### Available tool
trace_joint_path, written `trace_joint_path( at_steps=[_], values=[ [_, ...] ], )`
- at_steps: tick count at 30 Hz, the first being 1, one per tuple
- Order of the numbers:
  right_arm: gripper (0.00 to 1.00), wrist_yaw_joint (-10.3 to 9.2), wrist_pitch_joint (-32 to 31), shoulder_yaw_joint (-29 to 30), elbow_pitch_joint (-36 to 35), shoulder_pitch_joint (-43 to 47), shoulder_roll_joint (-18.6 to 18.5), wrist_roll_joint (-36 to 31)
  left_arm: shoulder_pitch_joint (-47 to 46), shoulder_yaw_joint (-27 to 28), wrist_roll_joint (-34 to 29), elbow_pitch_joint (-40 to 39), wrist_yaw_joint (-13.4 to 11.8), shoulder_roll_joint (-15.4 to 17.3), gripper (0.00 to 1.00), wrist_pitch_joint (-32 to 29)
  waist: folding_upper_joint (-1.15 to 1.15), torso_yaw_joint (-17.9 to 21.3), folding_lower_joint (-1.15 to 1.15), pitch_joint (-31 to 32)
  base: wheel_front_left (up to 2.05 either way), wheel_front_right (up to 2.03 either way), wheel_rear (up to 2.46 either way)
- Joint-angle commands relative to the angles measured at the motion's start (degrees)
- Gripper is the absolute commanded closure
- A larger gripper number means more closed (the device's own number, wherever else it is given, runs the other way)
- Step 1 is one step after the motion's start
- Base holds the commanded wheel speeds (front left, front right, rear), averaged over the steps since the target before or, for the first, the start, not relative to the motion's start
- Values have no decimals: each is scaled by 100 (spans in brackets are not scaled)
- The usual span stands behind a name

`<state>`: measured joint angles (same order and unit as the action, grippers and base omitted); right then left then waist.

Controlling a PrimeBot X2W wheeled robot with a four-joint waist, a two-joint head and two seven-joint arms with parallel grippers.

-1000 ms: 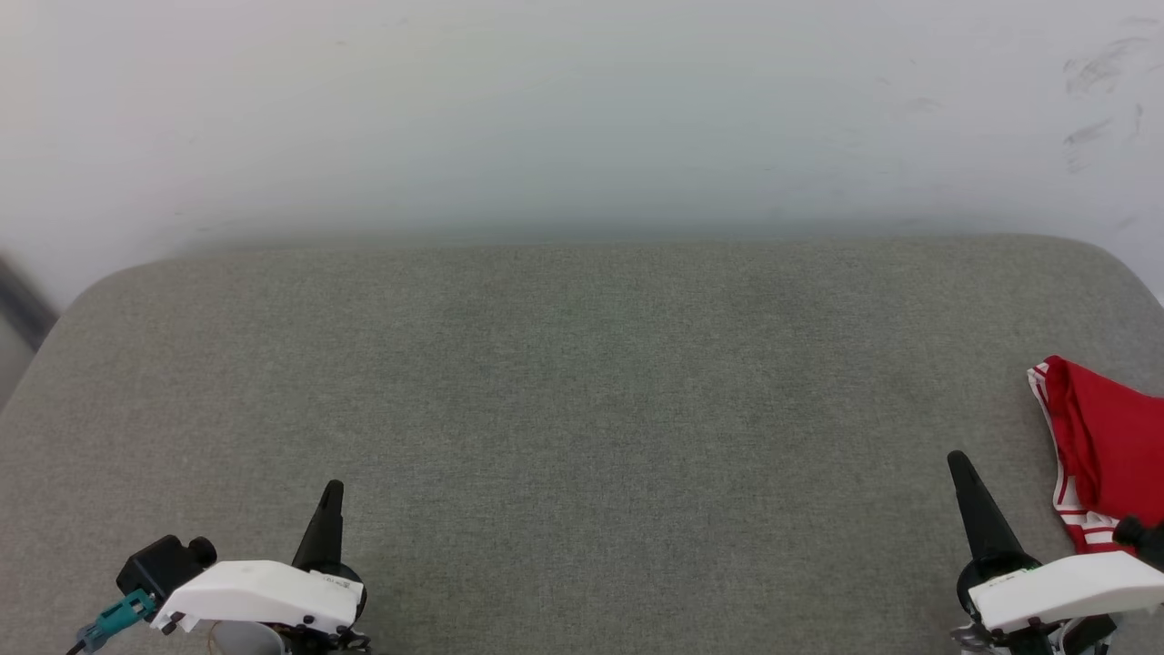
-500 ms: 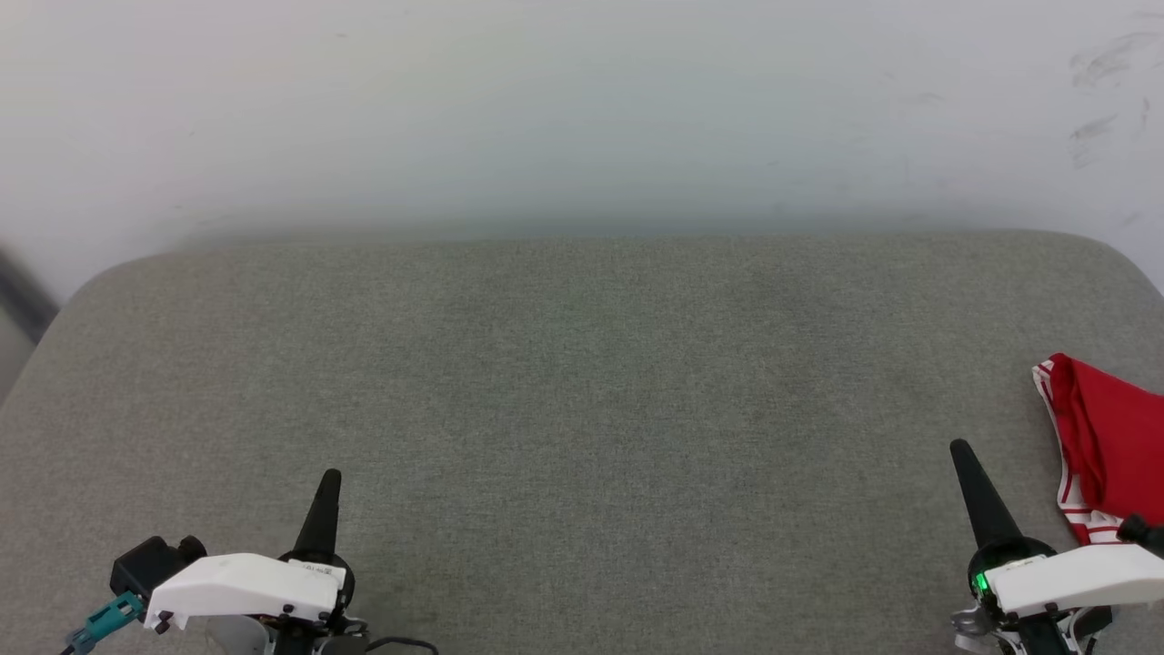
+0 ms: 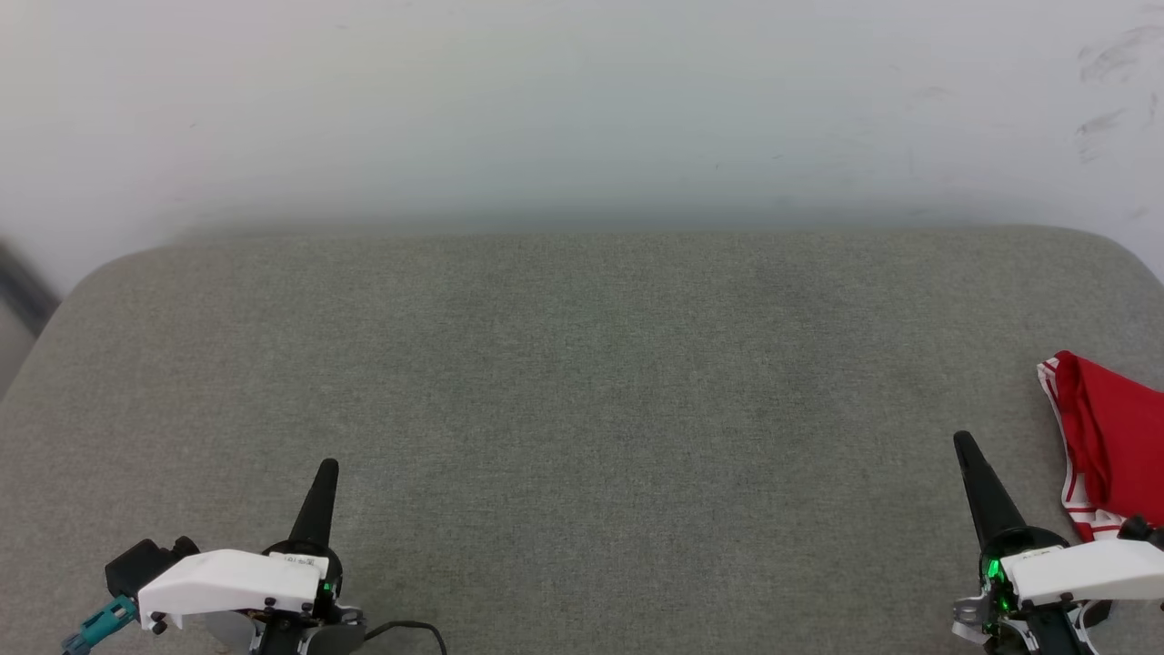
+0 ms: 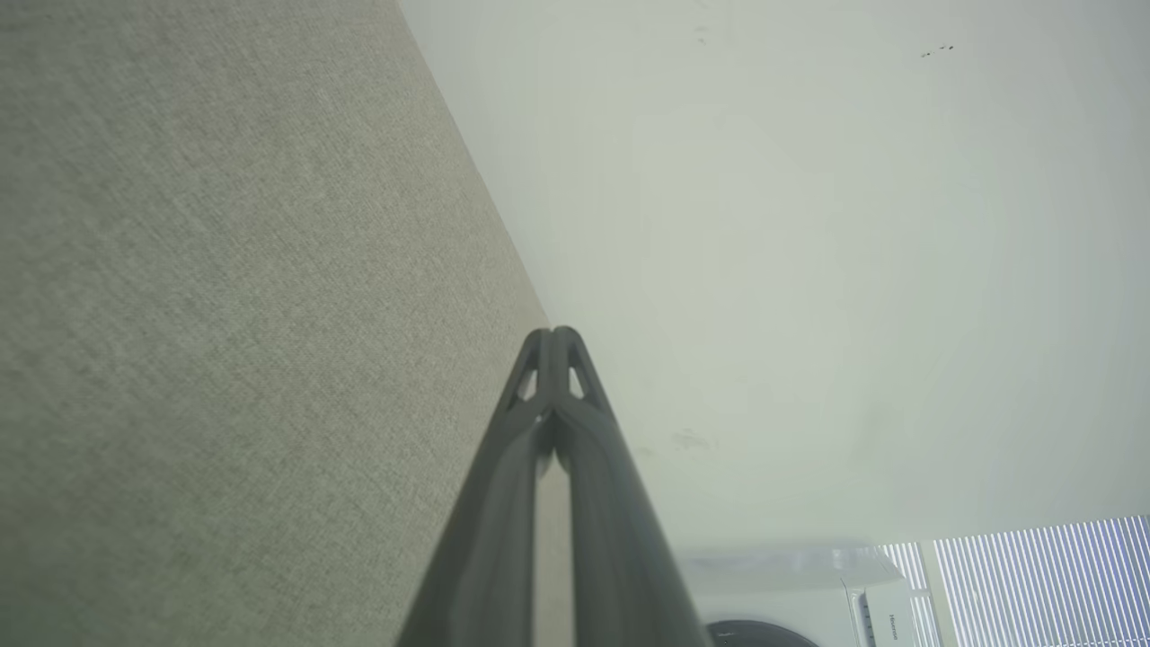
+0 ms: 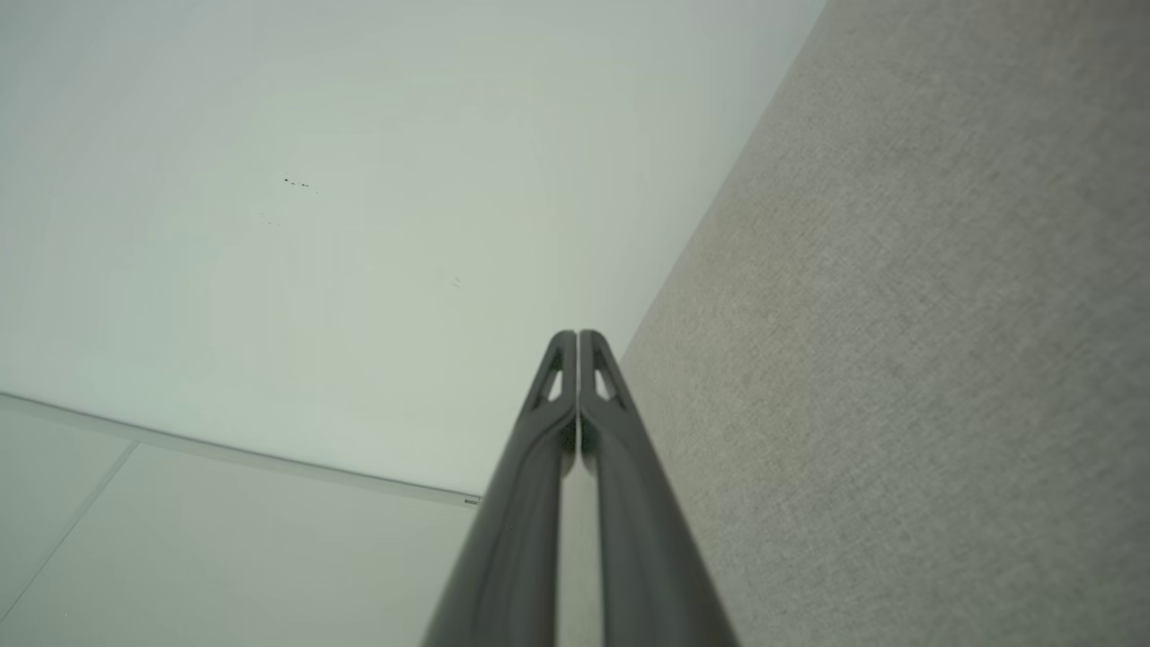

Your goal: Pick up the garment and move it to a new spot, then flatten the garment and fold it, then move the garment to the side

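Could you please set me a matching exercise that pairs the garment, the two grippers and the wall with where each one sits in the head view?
Things:
1. garment
2. left gripper
3. right gripper
4. wall

Places:
A. lower left, shut and empty
B. far side, behind the grey cushion
C. right edge, lying on the grey cushion
D. lower right, shut, just left of the garment

Pairs: 1-C, 2-A, 3-D, 4-B
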<state>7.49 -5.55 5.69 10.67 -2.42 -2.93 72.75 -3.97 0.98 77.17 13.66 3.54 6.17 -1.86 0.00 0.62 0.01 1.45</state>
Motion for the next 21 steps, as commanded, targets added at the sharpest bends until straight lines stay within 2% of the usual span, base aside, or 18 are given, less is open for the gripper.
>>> trace_joint_path(
  at_steps=[1, 21],
  values=[
    [100, 1, -1, 13, -15, -138, 5, 125, -138, 62, 94, -19, 50, -23, 100, -33, 0, -2, 0, -4, 0, 0, 0],
    [100, 1, -60, 55, 180, -284, 7, 1097, -201, 333, 846, 12, 243, -193, 100, -268, 0, -31, 0, -80, 0, 0, 0]
  ],
)
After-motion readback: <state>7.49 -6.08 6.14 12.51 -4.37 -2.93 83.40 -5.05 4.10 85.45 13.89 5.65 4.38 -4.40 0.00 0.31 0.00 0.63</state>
